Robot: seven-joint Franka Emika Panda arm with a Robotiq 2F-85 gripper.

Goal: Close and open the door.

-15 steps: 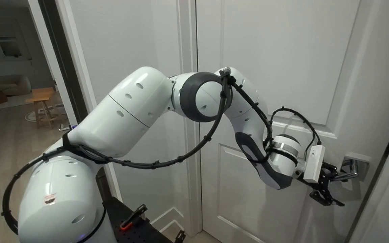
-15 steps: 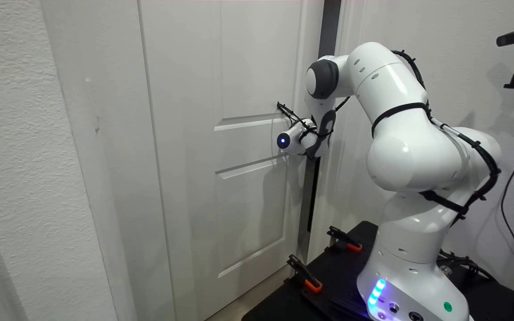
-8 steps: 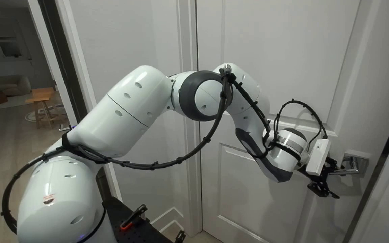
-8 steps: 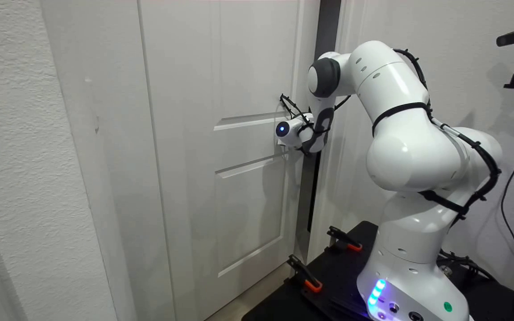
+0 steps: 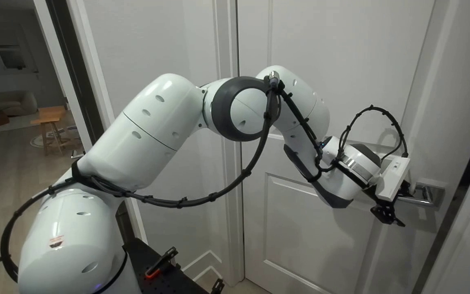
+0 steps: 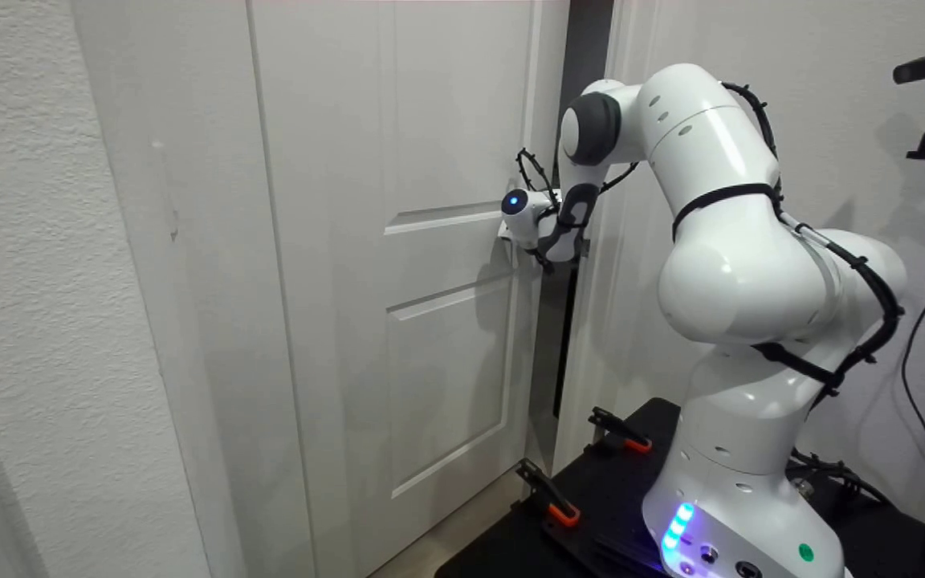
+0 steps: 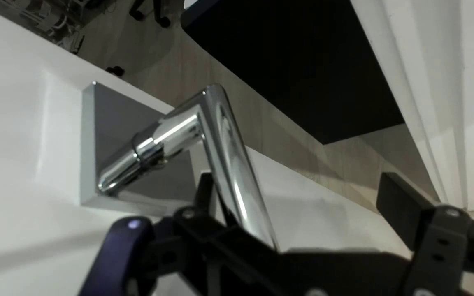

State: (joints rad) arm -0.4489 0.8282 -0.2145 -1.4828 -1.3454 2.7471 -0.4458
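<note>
One white door (image 5: pixel 349 98) stands ajar in front of me, two raised panels (image 6: pixel 446 385) showing on its face, and in both exterior views a dark gap runs down between its free edge and the frame (image 6: pixel 595 361). One robot arm (image 6: pixel 711 305) reaches across to the door's single lever handle (image 7: pixel 237 164), which juts out from one square plate (image 7: pixel 113 119). At the end of the arm the gripper (image 7: pixel 297 179) has its two fingers (image 7: pixel 397 201) spread wide: one is on the door side of the lever, close to it, the other well off on the opposite side, so the handle lies loosely between them. Whether the nearer finger touches the metal, I cannot tell. One white box (image 5: pixel 393 177) rides on the wrist. Below, one black table (image 6: pixel 607 490) carries the arm and two clamps (image 6: pixel 549 491), each with an orange part. I count one strip of blue light (image 6: pixel 675 530) and one green dot (image 6: pixel 806 552) low on the arm. In the next room, one wooden stool (image 5: pixel 51 115) stands near one sofa (image 5: pixel 6 103).
</note>
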